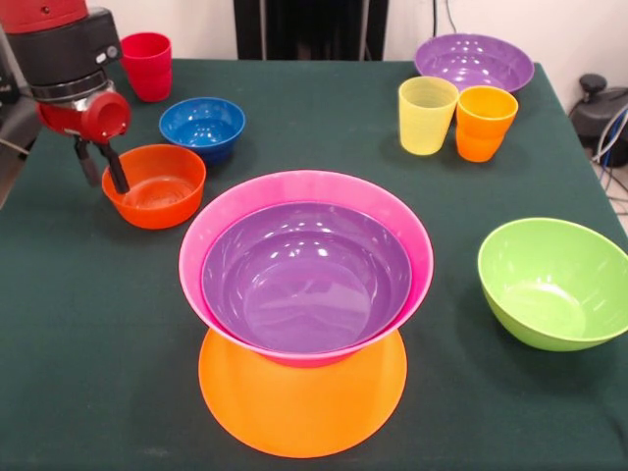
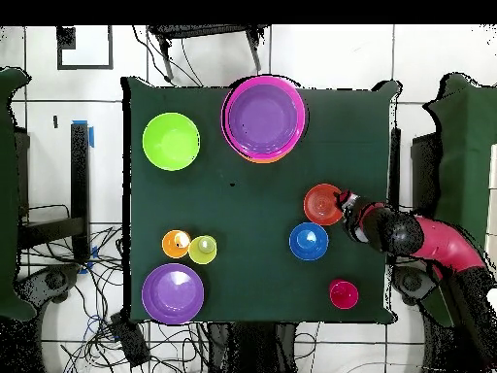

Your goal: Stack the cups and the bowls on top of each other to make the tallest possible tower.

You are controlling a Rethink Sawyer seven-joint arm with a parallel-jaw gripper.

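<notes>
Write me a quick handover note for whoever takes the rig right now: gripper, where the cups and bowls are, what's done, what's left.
Gripper: open, fingers straddling the near rim of the small red-orange bowl, nothing lifted.
Tower: upturned orange bowl, hot pink bowl on it, purple bowl nested inside.
Loose on the table: blue bowl, lime green bowl, second purple bowl, red cup, yellow cup, orange cup.
Left: stack all of these.

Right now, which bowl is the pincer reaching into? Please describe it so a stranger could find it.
Start from the tower, the pink and purple bowls nested on an upturned orange bowl. Look to the table edge where the red arm comes in: the pincer dips into the small red-orange bowl. Its neighbour, the blue bowl, is slightly smaller.
</notes>
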